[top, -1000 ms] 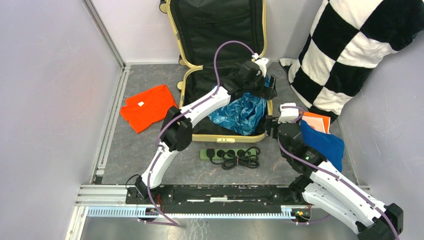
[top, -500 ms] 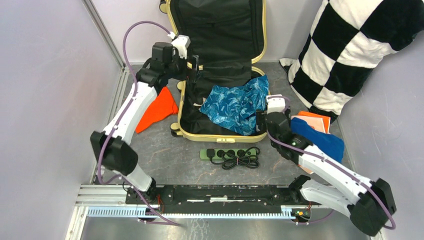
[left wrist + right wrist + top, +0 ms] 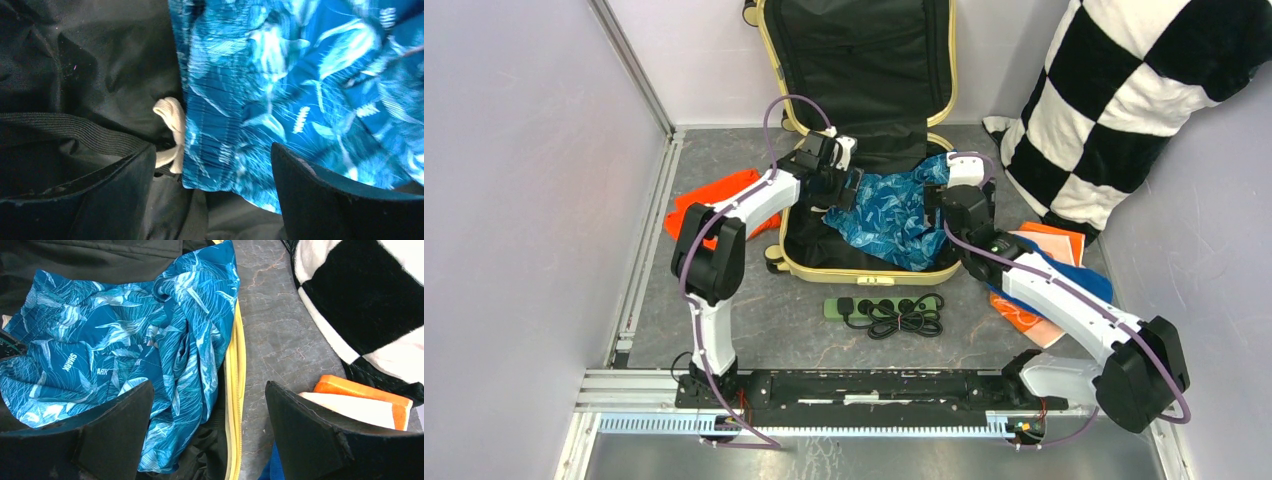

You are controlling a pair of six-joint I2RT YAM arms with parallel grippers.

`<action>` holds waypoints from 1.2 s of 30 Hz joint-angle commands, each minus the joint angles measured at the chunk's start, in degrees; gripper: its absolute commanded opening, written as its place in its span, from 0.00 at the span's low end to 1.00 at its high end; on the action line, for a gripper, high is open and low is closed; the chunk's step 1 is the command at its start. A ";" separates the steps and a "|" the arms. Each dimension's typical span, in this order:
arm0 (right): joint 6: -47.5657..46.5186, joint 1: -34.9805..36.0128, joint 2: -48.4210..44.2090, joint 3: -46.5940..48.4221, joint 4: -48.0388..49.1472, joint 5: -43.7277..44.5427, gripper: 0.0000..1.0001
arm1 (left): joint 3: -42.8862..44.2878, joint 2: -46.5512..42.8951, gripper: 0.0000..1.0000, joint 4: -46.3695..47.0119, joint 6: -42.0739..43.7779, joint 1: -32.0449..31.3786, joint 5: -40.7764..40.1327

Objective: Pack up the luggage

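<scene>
The left arm (image 3: pixel 724 215) and the right arm (image 3: pixel 1064 300) are built of smooth white shell links joined by bulky black joint housings. A thin purple cable (image 3: pixel 796 97) runs along each. A small white camera block (image 3: pixel 964 165) caps each wrist. The fingers (image 3: pixel 125 200) are matte black, broad and wedge-shaped, with slightly scuffed edges. Both bases are bolted to a black bar (image 3: pixel 874 385) on a silver rail (image 3: pixel 624 385) at the near edge.

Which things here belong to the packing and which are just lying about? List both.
Packing: suitcase, blue shorts, orange shirt, power strip, blue cloth, orange towel (the last four likely, not yet packed).
Lying about: checkered pillow, probably.
</scene>
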 commanded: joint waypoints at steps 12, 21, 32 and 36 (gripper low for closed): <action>2.12 -6.76 -7.25 -5.38 0.77 -7.53 0.88 | 7.25 10.13 0.68 8.11 -2.31 0.24 2.15; 2.44 -7.41 -8.94 -5.88 0.66 -8.79 0.86 | 6.10 11.38 0.40 7.48 -2.63 0.27 1.48; 2.05 -9.81 -7.84 -4.95 0.44 -10.58 0.85 | 0.70 -1.63 0.02 7.18 -0.20 0.91 -17.85; 2.00 -9.94 -5.84 -3.62 0.63 -12.12 0.84 | -4.48 -5.24 0.02 7.03 0.34 1.84 -23.28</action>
